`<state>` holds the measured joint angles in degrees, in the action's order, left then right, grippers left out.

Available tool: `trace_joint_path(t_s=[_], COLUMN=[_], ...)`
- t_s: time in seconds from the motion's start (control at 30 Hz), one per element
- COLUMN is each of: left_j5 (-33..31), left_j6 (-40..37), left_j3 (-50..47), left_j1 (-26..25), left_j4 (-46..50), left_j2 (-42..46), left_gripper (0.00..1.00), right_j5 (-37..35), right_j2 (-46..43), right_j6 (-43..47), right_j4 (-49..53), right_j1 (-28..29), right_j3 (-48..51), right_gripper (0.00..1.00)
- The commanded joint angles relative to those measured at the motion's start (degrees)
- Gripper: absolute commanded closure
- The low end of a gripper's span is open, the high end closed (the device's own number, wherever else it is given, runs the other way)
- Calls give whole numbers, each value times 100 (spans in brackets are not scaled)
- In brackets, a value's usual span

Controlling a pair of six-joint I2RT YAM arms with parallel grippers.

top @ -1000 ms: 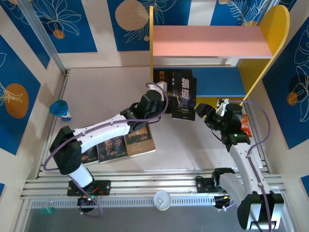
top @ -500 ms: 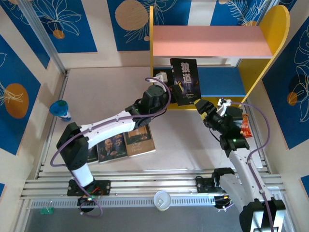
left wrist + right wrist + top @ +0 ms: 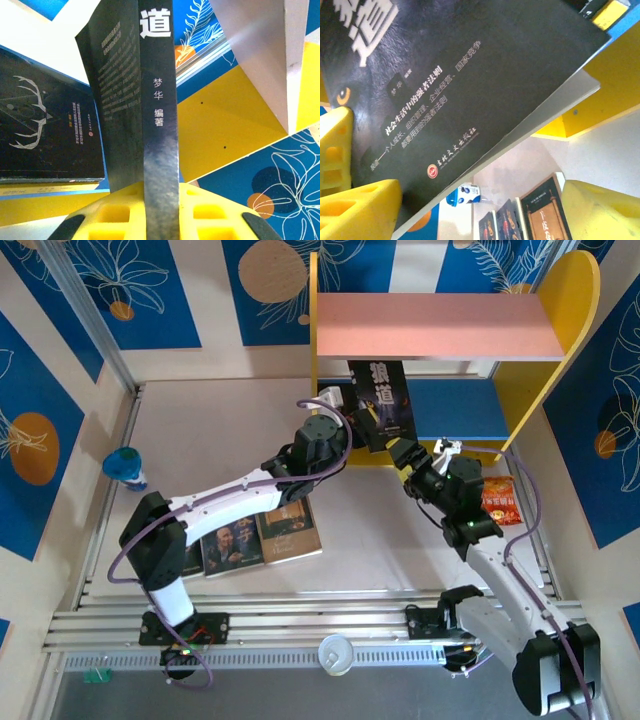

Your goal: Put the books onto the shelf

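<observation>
1. Table (image 3: 220,430): pale surface that carries everything listed below.
2. Shelf (image 3: 430,325): stands at the far right of the table, with yellow rounded sides, a pink upper board and a blue lower board.
3. Wolf-face book (image 3: 383,400): dark cover with a white title. It is held tilted at the front left of the shelf's lower tier, its top edge under the pink board. Whether its lower edge rests on the blue board cannot be told.
4. Left gripper (image 3: 162,215): clenched on the wolf-face book's lower spine, one yellow finger on each side.
5. Right gripper (image 3: 408,458): jaws spread wide just below the wolf-face book. The wrist view shows one finger (image 3: 337,145) against the front cover and the other well apart.
6. Antler book (image 3: 40,130): black, on the lower tier, just left of the wolf-face book.
7. Three books (image 3: 260,538): flat in a row on the table, partly under the left arm.
8. Snack packet (image 3: 497,502): orange, near the shelf's right side.
</observation>
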<state>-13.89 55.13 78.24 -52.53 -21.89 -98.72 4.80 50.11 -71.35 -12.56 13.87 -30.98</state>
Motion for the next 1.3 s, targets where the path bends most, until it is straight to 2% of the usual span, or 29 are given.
trace_joint_path(t_s=[0.0,0.37,0.6,0.83,0.97,1.17,1.27], left_j5=[7,-9,-4,26,34,49,36], left_j6=[159,257,384,531,566,589,633], left_j3=[36,-94,-224,-307,-318,-335,-378], left_j1=[6,8,5,-3,-3,-5,-10], left_j4=[-859,-1097,-1297,-1444,-1488,-1535,-1594], left_j2=[72,72,85,46,17,-9,-18], left_gripper=[100,100,100,100,100,100,100], right_j5=[-494,-1277,-1666,-1785,-1811,-1830,-1851], right_j2=[2,-11,-7,21,29,55,86], right_j6=[-246,-714,-867,-886,-881,-842,-876], right_j4=[-350,-870,-1003,-1091,-1104,-1110,-1094], right_j1=[243,633,788,815,822,824,819], right_j3=[-31,187,249,225,201,162,145], right_gripper=[16,18,23,33,44,53,54])
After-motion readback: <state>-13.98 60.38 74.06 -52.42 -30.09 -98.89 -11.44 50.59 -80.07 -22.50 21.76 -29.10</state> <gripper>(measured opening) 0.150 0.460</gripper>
